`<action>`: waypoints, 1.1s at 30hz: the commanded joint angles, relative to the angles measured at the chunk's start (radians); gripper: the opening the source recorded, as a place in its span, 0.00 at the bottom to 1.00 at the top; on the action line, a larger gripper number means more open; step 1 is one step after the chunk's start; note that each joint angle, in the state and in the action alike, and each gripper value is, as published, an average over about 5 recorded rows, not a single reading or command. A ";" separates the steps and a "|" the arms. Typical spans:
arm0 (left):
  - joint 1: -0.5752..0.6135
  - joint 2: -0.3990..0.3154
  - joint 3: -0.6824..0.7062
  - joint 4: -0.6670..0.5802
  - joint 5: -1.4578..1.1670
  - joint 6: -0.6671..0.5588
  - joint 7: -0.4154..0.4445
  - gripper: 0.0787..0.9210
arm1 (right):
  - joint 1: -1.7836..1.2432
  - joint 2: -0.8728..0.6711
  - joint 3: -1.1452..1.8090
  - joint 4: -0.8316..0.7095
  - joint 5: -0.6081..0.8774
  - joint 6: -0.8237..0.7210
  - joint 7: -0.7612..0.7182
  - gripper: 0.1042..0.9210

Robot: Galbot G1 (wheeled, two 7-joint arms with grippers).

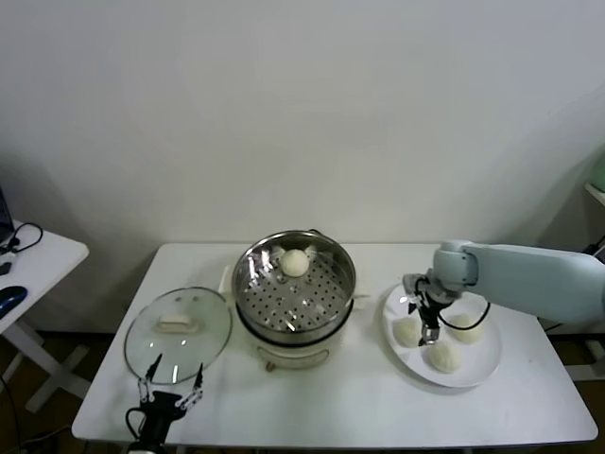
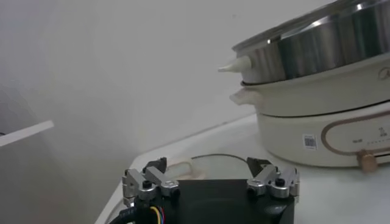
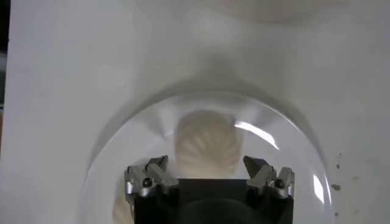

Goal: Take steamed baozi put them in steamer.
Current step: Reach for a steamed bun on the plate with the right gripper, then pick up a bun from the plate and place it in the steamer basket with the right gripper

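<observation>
White table (image 1: 340, 397) (right gripper (image 1: 424, 326) over plate (image 1: 484, 367))

Baozi: four, one (image 1: 296, 262) in the steamer (image 1: 294, 284) and three (image 1: 442, 356) on the plate (image 1: 482, 367). Steamer: one. Plate: one; glass lid (image 1: 178, 334): one.

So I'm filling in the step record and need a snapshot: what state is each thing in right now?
steamer: uncovered, one baozi on its perforated tray.
glass lid: off, lying flat on the table left of the steamer.
plate: holds three baozi.
bun under the gripper: on the plate, between the jaws, not yet gripped.
right gripper: open, lowered over the plate.
left gripper: open, idle at the table's near edge by the lid.
</observation>
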 commanded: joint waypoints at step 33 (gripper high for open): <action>0.002 0.001 0.011 -0.004 0.010 -0.012 -0.002 0.88 | 0.056 -0.002 0.000 0.005 0.030 0.005 -0.036 0.58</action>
